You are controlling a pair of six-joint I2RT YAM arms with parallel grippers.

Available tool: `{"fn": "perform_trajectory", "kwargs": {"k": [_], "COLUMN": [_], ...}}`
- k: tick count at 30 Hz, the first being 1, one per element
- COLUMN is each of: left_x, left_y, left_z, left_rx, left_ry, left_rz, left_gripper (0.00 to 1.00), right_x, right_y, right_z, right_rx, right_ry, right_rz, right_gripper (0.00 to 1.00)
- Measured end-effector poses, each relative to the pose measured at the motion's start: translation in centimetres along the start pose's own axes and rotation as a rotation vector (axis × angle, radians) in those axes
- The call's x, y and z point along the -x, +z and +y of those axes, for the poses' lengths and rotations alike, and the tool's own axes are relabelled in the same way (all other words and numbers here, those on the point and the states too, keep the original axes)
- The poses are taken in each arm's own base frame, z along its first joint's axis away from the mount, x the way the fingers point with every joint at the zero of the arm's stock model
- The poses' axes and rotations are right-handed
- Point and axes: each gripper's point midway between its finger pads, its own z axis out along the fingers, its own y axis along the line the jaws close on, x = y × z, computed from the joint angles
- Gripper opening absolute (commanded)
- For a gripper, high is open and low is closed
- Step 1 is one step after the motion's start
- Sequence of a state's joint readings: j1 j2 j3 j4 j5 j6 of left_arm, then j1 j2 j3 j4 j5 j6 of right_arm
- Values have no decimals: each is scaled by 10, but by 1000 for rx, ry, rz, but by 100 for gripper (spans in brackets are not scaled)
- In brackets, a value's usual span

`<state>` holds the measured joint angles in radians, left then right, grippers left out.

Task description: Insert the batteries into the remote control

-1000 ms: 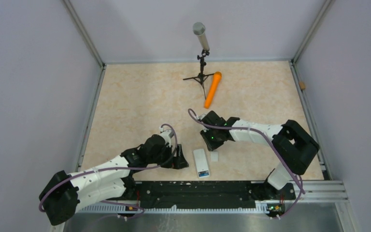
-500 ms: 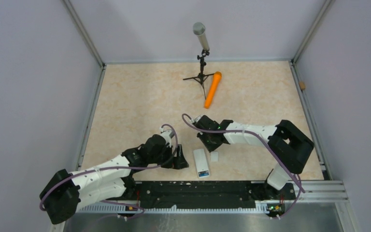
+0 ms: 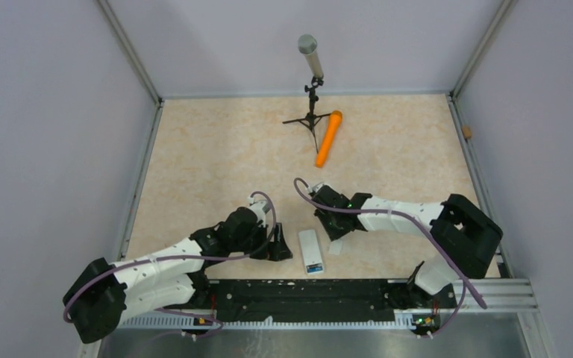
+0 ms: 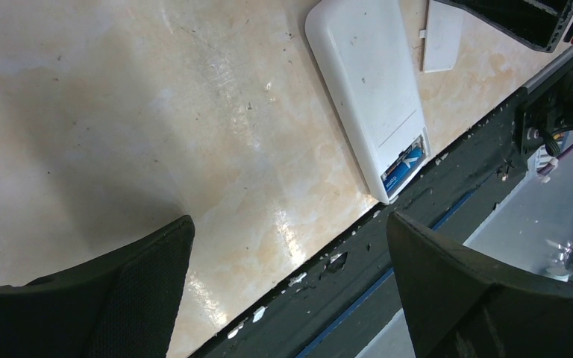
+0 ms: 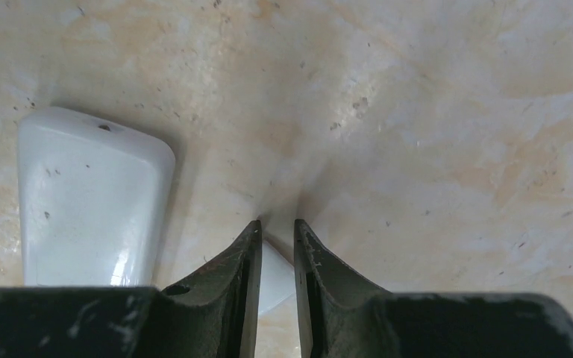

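Where the remote control (image 3: 311, 251) is found: it is laid back-up on the bench (image 3: 216, 156), near the front edge, between the 2 arms.
Batteries (image 4: 404, 165): a blue label is seen in the open slot at the near end of the remote control; how many are inside cannot be told.
Small white cover (image 4: 444, 36): it is laid flat on the bench, just to the right of the remote control.
Left fingers (image 4: 119, 298): they are spread wide, nothing is held, and they are placed low just left of the remote control.
Right fingers (image 5: 216, 291): they are nearly closed, with 1 thin gap left; the cover is seen in that gap, but whether it is pinched cannot be told.
Far end: a microphone (image 3: 310, 56) on a tripod and an orange cylinder (image 3: 328, 139) are set well apart from the remote control.
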<state>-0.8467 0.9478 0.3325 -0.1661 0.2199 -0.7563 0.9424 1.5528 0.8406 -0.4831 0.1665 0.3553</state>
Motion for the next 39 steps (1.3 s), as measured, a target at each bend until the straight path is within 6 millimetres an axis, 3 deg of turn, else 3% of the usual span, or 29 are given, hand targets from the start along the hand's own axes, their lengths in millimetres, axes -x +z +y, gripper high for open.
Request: {"fn": "perform_trajectory", "kwargs": {"k": [15,20,23,26,30,39], "left_x": [1,1,1,1,0,0], "left_y": [5,5,5,5,5,4], "left_z": [-6,-6,-7,-7,-7,-8], "left_rx": [-33,-33,-34,-34,-37,-41], "left_ry": [2,2,2,1,0,0], "left_rz": [8,9,9,9,12,15], "left_gripper": [99,99,99,99,99,99], "right_x": [-43,-47,-41,-35,-33,-61], "right_y": [-18,-30,-41,-53,-61,-53], "right_z": [-10,-14,-11,-7,-1,4], "right_rx": [-18,-22,7,50,95,113], "right_ry": [133,165,181,192,202,244], "right_rz": [32,26,-12,-49,-65,14], "right_gripper": [22,31,44,47,62,69]}}
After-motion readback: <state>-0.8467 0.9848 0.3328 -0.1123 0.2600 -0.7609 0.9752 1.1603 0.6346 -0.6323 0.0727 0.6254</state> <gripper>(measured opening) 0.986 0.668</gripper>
